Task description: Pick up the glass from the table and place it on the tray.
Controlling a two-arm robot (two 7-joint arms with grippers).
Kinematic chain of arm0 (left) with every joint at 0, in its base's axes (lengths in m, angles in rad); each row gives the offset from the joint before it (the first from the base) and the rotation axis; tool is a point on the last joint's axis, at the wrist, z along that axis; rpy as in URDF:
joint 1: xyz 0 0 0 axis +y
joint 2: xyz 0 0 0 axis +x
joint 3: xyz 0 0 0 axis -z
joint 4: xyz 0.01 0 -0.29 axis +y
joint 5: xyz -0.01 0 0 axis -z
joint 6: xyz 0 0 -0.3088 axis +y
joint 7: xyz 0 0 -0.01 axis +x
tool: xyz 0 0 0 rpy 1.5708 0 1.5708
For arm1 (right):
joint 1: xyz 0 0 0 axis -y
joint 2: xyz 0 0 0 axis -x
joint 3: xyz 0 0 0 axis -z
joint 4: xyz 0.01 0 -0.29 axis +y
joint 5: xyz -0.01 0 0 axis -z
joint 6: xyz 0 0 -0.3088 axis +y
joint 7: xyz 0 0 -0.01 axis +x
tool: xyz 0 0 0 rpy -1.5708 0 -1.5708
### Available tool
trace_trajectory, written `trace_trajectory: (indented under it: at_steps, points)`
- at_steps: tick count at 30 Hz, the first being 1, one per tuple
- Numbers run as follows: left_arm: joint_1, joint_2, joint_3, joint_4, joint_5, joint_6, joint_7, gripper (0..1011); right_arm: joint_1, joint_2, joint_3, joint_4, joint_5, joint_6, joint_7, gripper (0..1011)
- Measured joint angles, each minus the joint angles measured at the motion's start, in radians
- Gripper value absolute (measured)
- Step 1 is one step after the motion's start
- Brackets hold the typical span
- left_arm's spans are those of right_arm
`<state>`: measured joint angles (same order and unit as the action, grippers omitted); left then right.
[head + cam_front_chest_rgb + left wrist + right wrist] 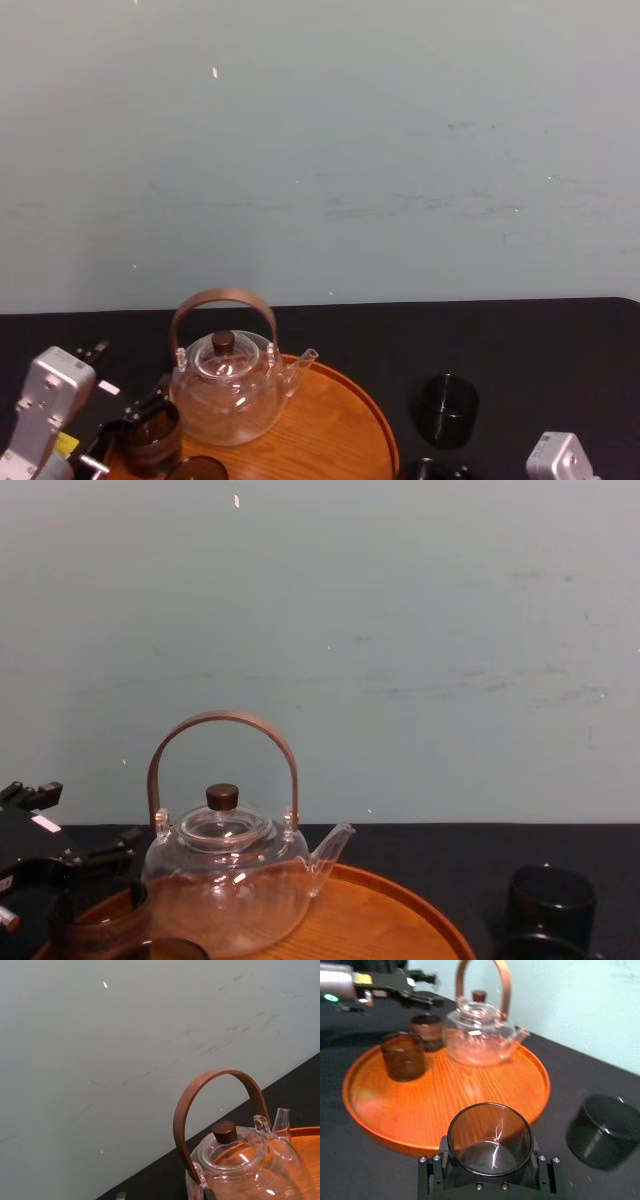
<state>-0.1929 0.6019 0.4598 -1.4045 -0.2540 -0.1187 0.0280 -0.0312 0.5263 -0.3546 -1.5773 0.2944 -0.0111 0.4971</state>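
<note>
My right gripper [490, 1162] is shut on a smoky-brown glass [490, 1135], held upright over the black table just outside the near rim of the round wooden tray [470, 1085]. That glass's rim peeks in at the bottom of the head view [430, 470]. Two more brown glasses stand on the tray: one near its edge [403, 1056], one [426, 1030] beside the teapot. My left gripper [422, 989] hovers open at that second glass [150, 435], fingers spread beside it.
A clear glass teapot [225, 390] with an arched wooden handle stands on the tray [372, 412] toward the wall. Another dark glass [447, 408] stands on the table right of the tray. A pale wall rises behind the table.
</note>
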Motion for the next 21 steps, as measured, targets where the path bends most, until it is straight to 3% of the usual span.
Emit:
trace_trajectory:
  at_steps: [9, 21]
  points:
    - [0.000, 0.000, 0.000, 0.000, 0.000, 0.000, 0.000, 1001, 0.018, 0.002, -0.052, -0.067, -0.004, 0.001, 0.032, 905]
    - [0.000, 0.000, 0.000, 0.000, 0.000, 0.000, 0.000, 1001, 0.114, -0.047, -0.159, -0.041, -0.030, 0.022, 0.062, 905]
